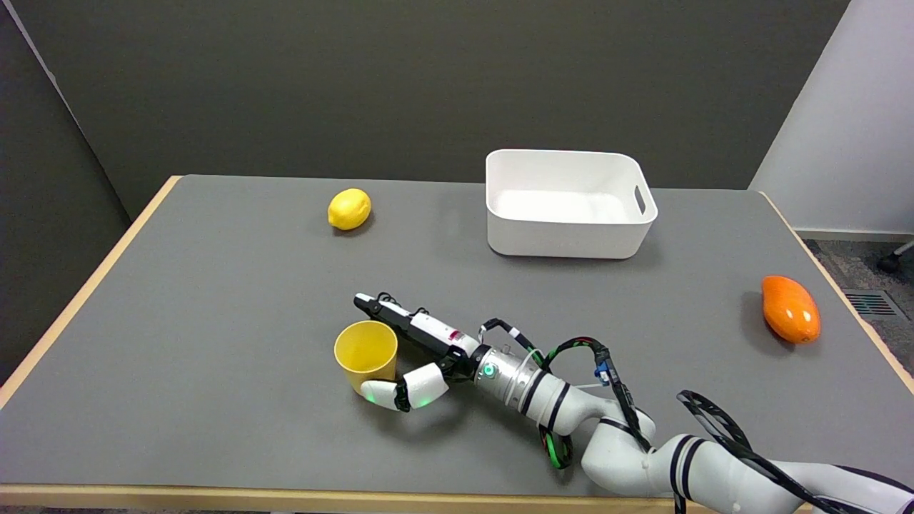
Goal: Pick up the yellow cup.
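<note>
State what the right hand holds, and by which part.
Not yet a clear hold: the right hand brackets the upright yellow cup, thumb at its lower wall, fingers stretched past its rim. Contact cannot be told.
</note>
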You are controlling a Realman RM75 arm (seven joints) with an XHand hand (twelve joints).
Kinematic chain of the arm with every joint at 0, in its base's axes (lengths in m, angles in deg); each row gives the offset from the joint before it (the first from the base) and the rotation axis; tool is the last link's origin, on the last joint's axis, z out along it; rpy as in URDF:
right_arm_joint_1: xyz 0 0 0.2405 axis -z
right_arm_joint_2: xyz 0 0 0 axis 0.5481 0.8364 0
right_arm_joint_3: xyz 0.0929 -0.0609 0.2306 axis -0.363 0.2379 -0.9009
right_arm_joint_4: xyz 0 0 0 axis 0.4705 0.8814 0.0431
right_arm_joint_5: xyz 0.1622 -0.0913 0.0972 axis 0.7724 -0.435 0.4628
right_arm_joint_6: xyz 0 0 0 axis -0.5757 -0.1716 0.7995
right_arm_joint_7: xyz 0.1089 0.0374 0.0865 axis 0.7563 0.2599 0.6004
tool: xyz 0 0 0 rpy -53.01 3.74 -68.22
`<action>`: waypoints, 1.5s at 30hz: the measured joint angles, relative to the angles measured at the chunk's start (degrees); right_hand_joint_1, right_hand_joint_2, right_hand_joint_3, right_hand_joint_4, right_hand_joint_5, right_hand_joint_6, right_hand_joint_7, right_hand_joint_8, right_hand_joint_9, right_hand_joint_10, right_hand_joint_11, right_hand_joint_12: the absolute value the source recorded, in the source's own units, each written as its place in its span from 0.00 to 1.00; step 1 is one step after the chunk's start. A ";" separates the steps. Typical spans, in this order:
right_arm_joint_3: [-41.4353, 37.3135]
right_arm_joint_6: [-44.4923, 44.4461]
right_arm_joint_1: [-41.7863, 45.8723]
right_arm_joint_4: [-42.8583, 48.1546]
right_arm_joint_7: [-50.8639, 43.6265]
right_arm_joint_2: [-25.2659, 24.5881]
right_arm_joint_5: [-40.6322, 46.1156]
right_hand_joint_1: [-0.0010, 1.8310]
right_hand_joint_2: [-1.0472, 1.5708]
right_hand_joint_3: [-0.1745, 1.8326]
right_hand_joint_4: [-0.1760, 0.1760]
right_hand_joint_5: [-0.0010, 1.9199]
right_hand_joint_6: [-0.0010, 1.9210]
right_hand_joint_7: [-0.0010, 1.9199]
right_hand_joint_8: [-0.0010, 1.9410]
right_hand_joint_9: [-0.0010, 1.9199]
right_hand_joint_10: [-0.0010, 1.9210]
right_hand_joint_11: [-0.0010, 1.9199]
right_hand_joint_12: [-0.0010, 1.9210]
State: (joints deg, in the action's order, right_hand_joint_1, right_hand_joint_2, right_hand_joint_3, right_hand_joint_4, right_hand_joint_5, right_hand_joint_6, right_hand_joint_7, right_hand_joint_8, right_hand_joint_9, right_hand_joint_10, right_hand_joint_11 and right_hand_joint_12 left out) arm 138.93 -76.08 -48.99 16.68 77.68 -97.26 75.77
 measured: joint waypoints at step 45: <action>-0.06 2.90 -0.84 -0.05 -0.42 -1.81 0.09 0.48 0.66 0.57 0.32 0.13 0.26 0.20 0.22 0.13 0.36 0.07 0.61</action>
State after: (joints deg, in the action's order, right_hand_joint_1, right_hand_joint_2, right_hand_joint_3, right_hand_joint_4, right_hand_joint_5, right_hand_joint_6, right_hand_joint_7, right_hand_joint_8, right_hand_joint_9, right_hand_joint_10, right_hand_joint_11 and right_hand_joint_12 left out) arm 138.87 -73.18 -49.83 16.63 77.26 -99.07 75.86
